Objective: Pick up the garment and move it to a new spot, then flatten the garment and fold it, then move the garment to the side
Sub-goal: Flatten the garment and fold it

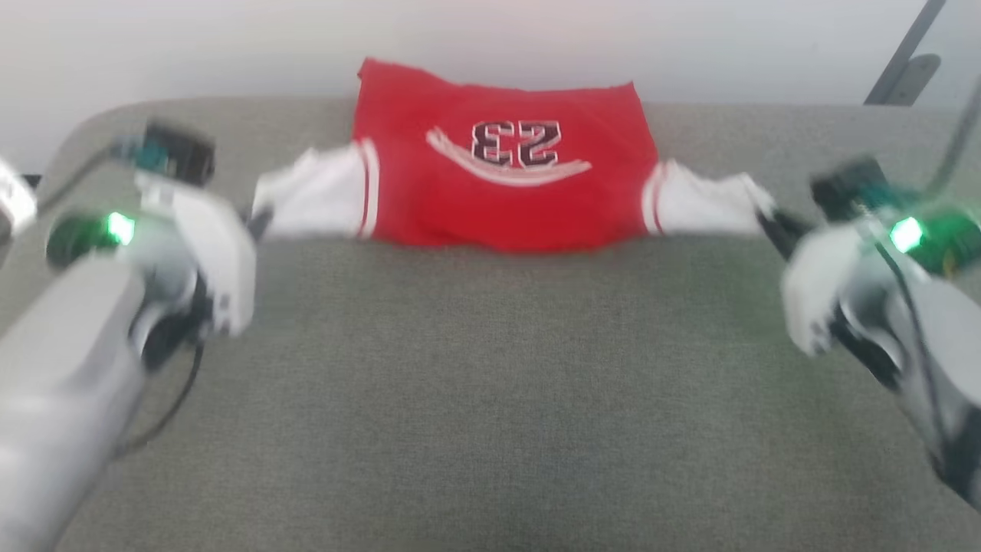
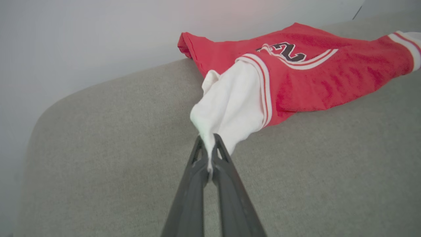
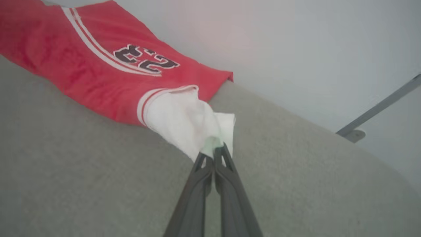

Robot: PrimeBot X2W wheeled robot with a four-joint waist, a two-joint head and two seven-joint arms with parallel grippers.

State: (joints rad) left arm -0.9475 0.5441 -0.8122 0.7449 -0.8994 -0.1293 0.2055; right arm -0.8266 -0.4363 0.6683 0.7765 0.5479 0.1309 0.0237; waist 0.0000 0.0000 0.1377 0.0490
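The garment [image 1: 498, 176] is a red jersey with white sleeves, striped trim and a black "23". It lies spread at the far edge of the grey padded surface [image 1: 490, 383], number facing up and reading upside down from the head view. My left gripper [image 1: 260, 222] is shut on the tip of the white left sleeve [image 2: 230, 105]; the pinch shows clearly in the left wrist view [image 2: 208, 144]. My right gripper [image 1: 770, 218] is shut on the tip of the white right sleeve [image 3: 184, 121], seen pinched in the right wrist view [image 3: 213, 149]. Both sleeves are pulled outward.
A pale wall [image 1: 230, 46] rises right behind the surface's far edge. A grey metal strut [image 1: 900, 65] leans at the back right. The surface's rounded corners [image 2: 49, 108] fall away at the left and right.
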